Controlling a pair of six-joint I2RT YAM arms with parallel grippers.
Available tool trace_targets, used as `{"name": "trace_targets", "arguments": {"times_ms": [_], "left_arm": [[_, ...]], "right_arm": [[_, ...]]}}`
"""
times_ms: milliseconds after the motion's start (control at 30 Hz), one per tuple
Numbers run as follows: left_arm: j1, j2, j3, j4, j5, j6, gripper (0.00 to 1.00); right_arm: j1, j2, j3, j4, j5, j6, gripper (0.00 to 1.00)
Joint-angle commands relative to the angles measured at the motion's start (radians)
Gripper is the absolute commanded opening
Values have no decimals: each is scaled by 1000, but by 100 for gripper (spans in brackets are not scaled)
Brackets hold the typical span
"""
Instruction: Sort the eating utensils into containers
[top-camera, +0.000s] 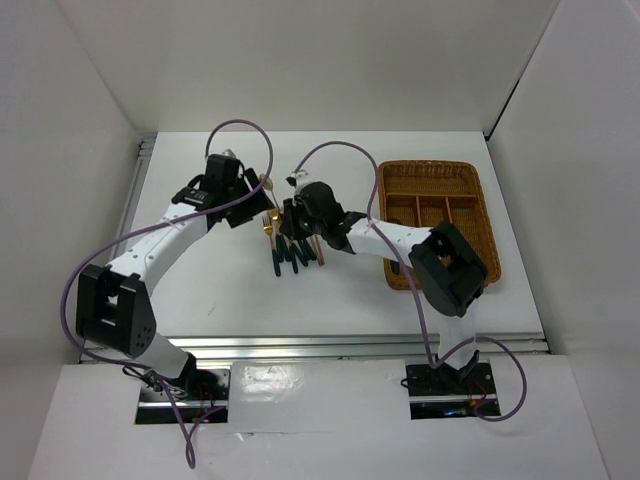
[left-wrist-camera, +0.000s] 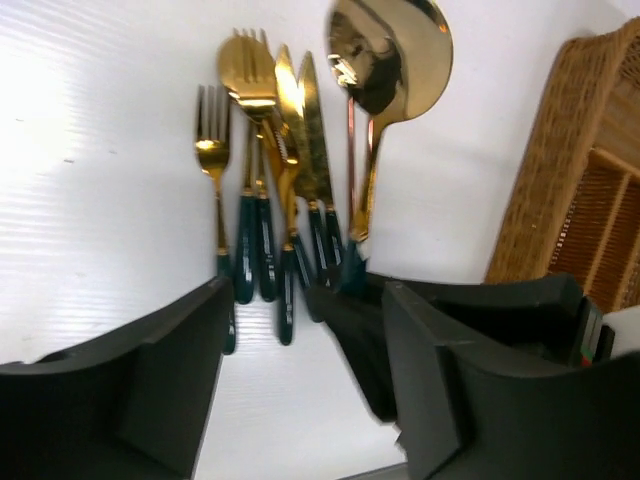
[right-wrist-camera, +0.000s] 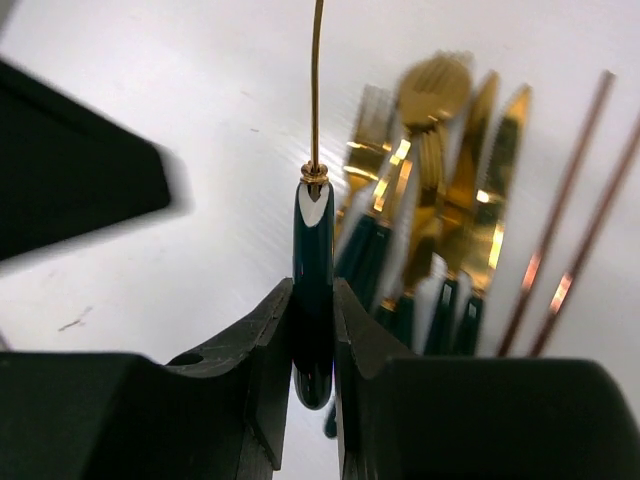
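The spoon (left-wrist-camera: 390, 60) has a round gold head and a dark green handle. Your right gripper (right-wrist-camera: 313, 305) is clamped on that green handle, one finger pressed on each side. The thin gold neck of the spoon sticks straight out past the fingers. The spoon's head points past your left gripper (left-wrist-camera: 305, 300), whose fingers are wide apart and hold nothing. Under and beside the spoon, the other pieces lie in a close bunch on the white table (left-wrist-camera: 100, 150): gold forks (left-wrist-camera: 245, 70) and knives (left-wrist-camera: 305, 120), handles side by side and some on top of each other. Two thin brown chopsticks (right-wrist-camera: 570, 200) lie just beside the bunch, on its right. The brown woven tray (top-camera: 392, 190) with its long boxes sits farther right on the table, apart from the bunch.
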Motion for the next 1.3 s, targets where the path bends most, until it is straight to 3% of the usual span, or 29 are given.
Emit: {"name": "trace_targets", "arguments": {"times_ms": [0, 233, 400, 567, 667, 900, 1167, 1233, 1267], "left_arm": [[12, -95, 68, -48, -119, 38, 79], [115, -161, 58, -71, -139, 93, 92], [155, -126, 47, -62, -105, 136, 94], [177, -65, 67, -42, -59, 175, 95], [177, -25, 85, -42, -29, 196, 95], [198, 29, 85, -42, -4, 215, 95], [207, 58, 76, -33, 27, 215, 95], [207, 69, 76, -33, 36, 215, 95], [207, 69, 76, -33, 36, 215, 95]], "right_arm": [[-9, -86, 7, -65, 140, 13, 0], [-98, -382, -196, -212, 266, 42, 0], [-195, -578, -335, -349, 361, 63, 0], [-316, -692, -435, -381, 328, 48, 3], [-348, -666, -426, -423, 317, 25, 4], [-368, -530, -377, -595, 467, 34, 4], [-390, -477, -346, -616, 495, 43, 4], [-390, -477, -346, -592, 472, 19, 8], [-390, -477, -346, -592, 447, 8, 18]]}}
